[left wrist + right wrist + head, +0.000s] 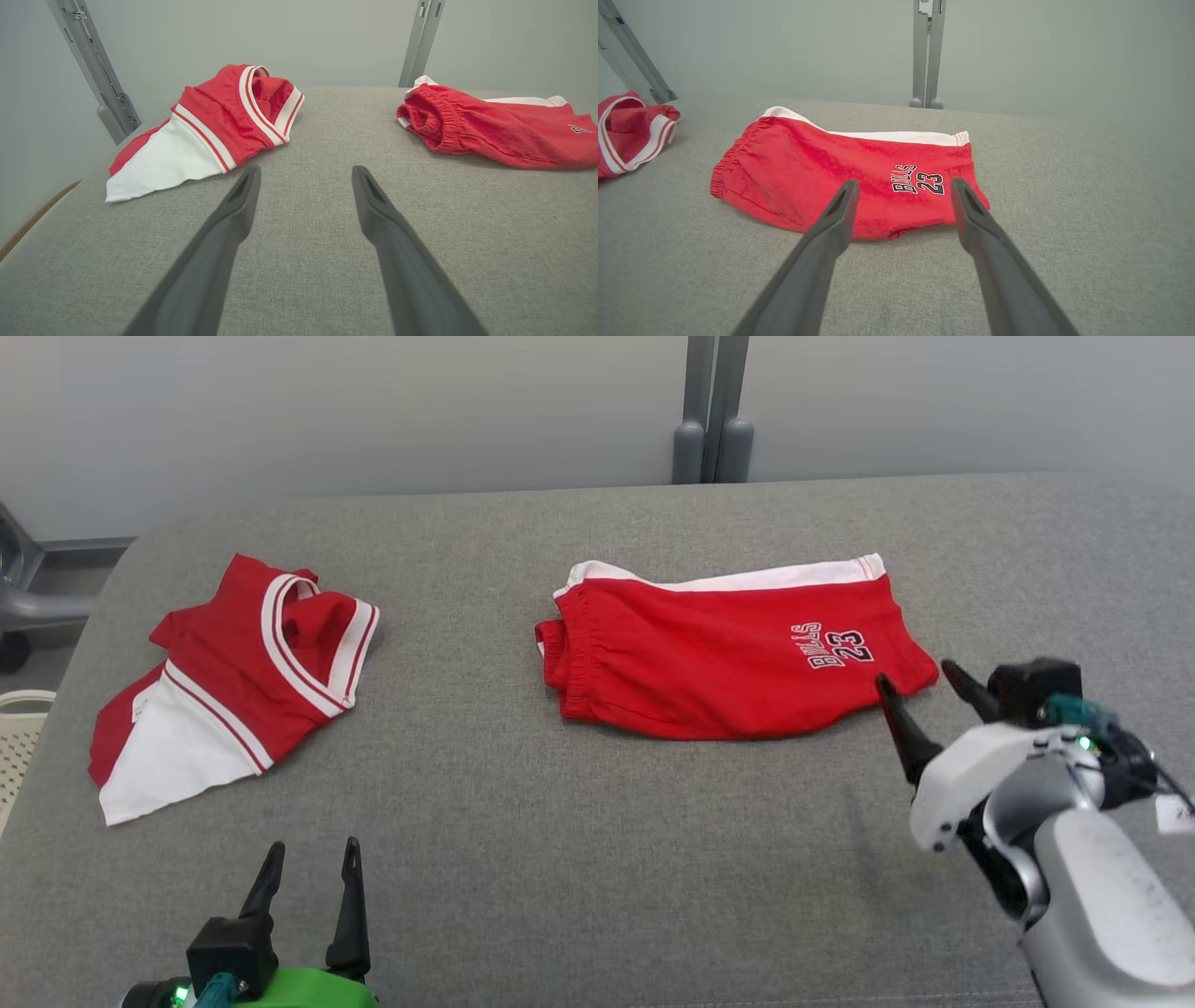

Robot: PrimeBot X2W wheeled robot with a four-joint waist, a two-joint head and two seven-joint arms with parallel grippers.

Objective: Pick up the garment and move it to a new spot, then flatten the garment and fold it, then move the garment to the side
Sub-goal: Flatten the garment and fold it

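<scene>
Two long dark fingers of the left gripper [315, 847] rise at the lower left of the head view, spread wide with nothing between them. They hang over bare grey fabric of the counter [597, 859], well short of either garment.

At the lower right, the right gripper [913, 673] is likewise fully spread and holds nothing. It points up and to the left, its tips at the near right corner of the red cotton shorts with a white side stripe [709, 663]. In the head view one fingertip overlaps the hem edge there; whether it touches the cloth cannot be told. In the right wrist view the two fingers frame the black and white "BULLS 23" print [919, 179] on the shorts' right leg.

These shorts lie flat near the middle of the counter, elastic waistband to the left, leg hems to the right, the white stripe along the far edge.

Well apart from them on the left lies a crumpled red and white jersey top with striped trim [233, 681], its white part toward the near edge. Beyond the counter's far edge stands a grey metal post [714, 411] against a pale wall.
</scene>
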